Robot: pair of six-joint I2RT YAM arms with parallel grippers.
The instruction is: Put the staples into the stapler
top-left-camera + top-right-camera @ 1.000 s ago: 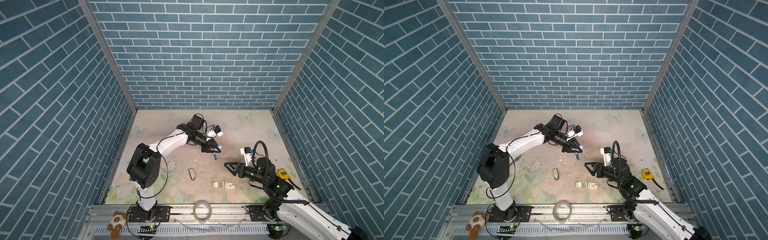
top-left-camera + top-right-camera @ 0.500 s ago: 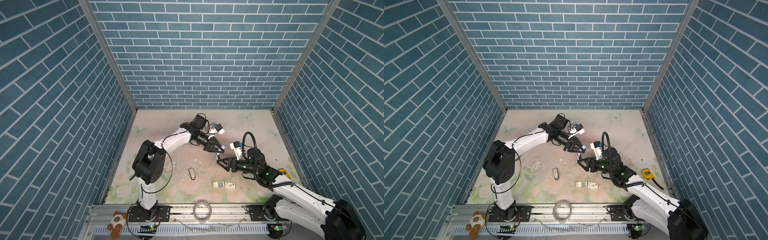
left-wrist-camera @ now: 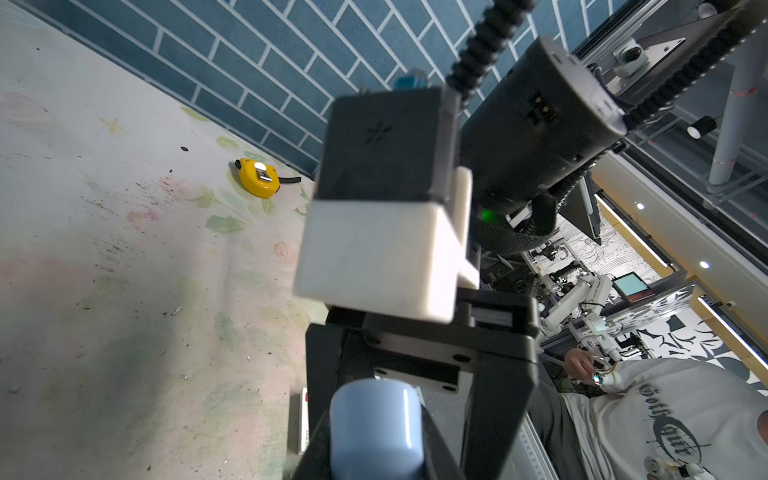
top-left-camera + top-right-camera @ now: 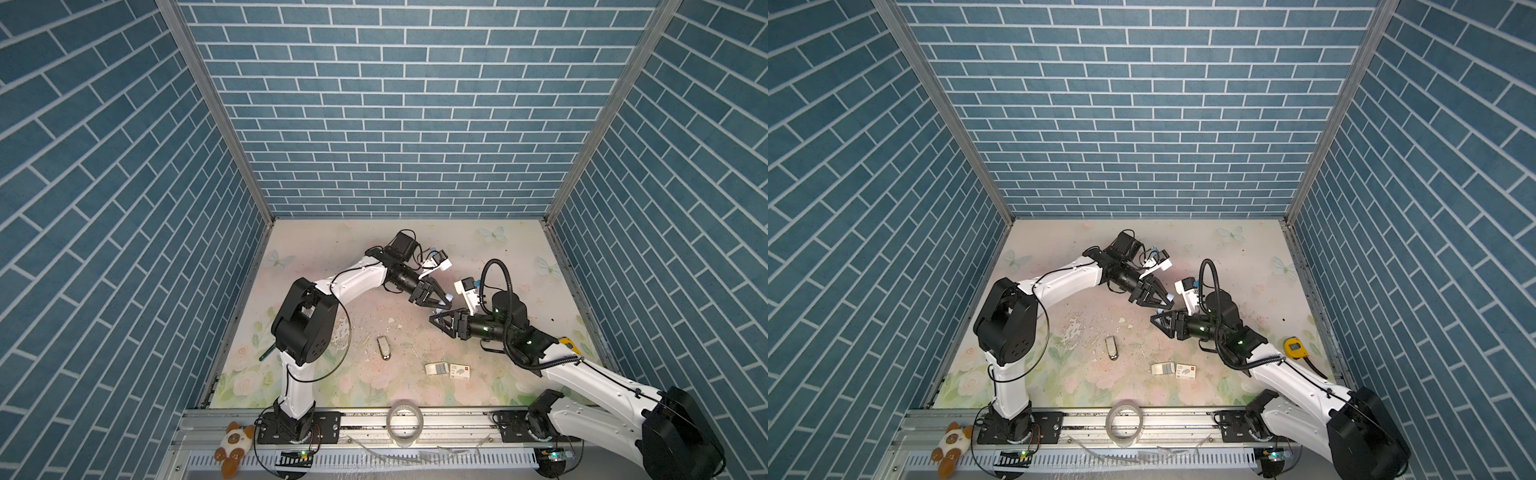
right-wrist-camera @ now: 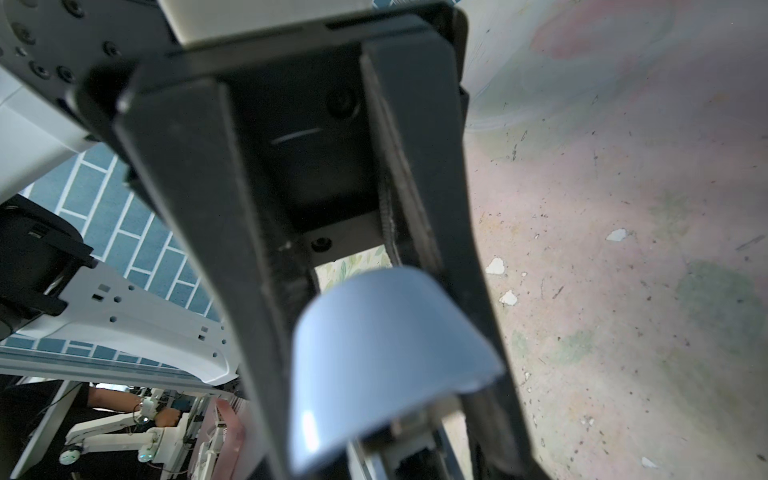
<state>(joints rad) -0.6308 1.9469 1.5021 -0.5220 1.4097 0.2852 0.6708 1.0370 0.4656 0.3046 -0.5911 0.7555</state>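
My left gripper (image 4: 441,302) is shut on a small light-blue stapler (image 3: 376,428), held above the middle of the mat. My right gripper (image 4: 436,318) has come up against it from the right, and its fingers stand apart on either side of the stapler (image 5: 386,353); the left wrist view shows a gap beside one finger. The staples lie on the mat nearer the front: a white printed box (image 4: 459,370) with a red corner mark, and its plain white tray (image 4: 436,368) right beside it. Both also show in a top view, box (image 4: 1185,371) and tray (image 4: 1162,368).
A small silver metal piece (image 4: 384,347) lies on the mat left of the staples. A yellow tape measure (image 4: 567,341) sits near the right wall. A roll of clear tape (image 4: 405,422) and a plush toy (image 4: 235,442) rest on the front rail.
My right arm swung in from the right side of the mat to the stapler, and its jaws narrowed. The left gripper kept hold of the stapler and shifted slightly right.
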